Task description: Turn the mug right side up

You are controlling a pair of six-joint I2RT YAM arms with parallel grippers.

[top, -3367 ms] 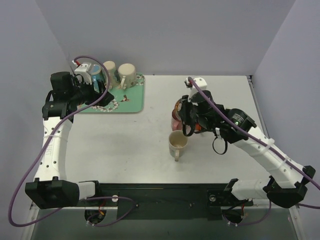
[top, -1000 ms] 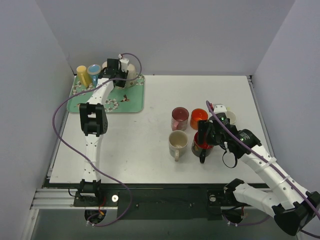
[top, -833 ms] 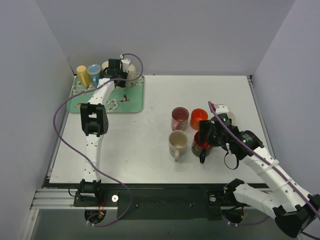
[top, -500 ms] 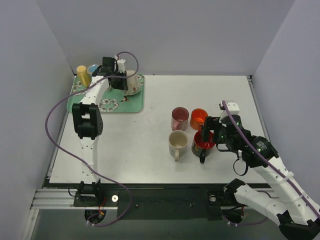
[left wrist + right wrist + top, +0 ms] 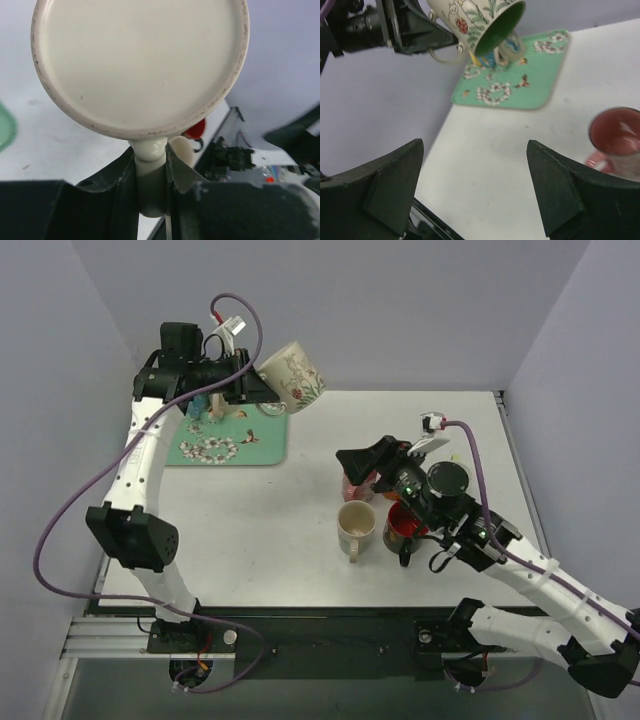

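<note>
The mug (image 5: 292, 376) is cream with a leaf and bird print and a green inside (image 5: 500, 27). It hangs tilted in the air above the far right corner of the green tray (image 5: 225, 445), mouth facing down and to the right. My left gripper (image 5: 248, 386) is shut on its handle (image 5: 150, 170), and the left wrist view is filled by its flat base (image 5: 140, 65). My right gripper (image 5: 378, 460) is open and holds nothing. It hovers over the table's middle, pointing at the tray, with its fingertips (image 5: 417, 150) wide apart.
A pink mug (image 5: 615, 132), a cream mug (image 5: 355, 525) and a dark red mug (image 5: 402, 532) stand upright near the table's middle, under the right arm. The flowered tray (image 5: 520, 87) still carries a blue mug (image 5: 509, 46). Walls enclose the table on three sides.
My left gripper closed on the mug's handle, lifted the mug off the tray and tipped it. My right arm rose off the dark red mug and turned toward the tray.
</note>
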